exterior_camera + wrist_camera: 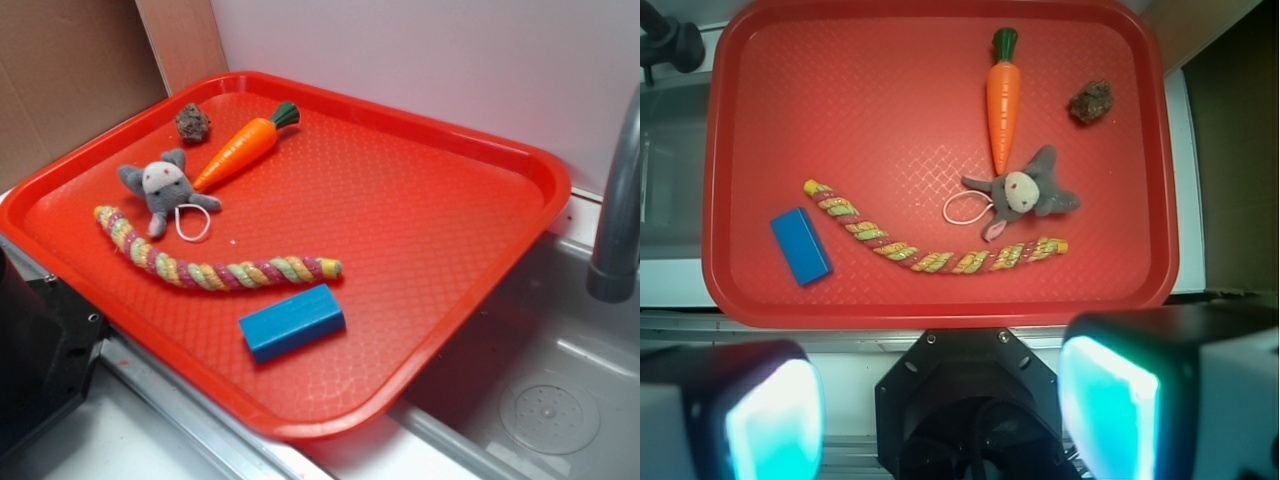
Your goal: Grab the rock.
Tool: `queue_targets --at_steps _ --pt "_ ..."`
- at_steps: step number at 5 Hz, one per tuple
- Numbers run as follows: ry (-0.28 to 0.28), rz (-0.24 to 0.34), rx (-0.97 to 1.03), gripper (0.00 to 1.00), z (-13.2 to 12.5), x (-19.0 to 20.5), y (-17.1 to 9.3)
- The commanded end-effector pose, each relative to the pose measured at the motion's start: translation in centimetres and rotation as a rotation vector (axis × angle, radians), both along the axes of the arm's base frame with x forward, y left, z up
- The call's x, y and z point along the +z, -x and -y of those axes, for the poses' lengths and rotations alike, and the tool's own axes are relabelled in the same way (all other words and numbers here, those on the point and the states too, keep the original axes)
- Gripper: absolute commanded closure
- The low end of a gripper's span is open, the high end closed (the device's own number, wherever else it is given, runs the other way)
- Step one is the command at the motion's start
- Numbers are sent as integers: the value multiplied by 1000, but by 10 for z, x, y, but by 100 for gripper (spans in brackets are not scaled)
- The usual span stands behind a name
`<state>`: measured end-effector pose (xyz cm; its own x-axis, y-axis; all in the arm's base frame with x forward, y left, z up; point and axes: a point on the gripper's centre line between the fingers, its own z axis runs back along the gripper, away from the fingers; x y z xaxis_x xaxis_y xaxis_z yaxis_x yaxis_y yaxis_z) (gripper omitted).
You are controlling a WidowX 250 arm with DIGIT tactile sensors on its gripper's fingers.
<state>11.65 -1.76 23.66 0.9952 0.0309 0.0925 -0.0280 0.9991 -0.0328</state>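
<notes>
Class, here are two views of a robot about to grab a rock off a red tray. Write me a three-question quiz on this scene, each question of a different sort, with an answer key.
1. True or false: the rock touches the toy carrot.
2. Multiple choice: which item lies nearest the plush mouse? A) the blue block B) the braided rope toy C) the faucet
3. Fill in: in the wrist view, the gripper sits outside the red tray and its fingers stand ____.

Key
1. False: bare tray shows between them.
2. B
3. apart (open, holding nothing)
</notes>
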Motion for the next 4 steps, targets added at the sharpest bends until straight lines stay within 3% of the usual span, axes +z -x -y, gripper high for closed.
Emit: queue_targets --at_steps 1,2,3,4 --pt "0 0 0 0 0 0 0" --pt "28 18 142 0 -12 -6 -9" --pt "92 54 328 0 -34 -14 -22" --pt "101 93 511 0 -62 -28 -44"
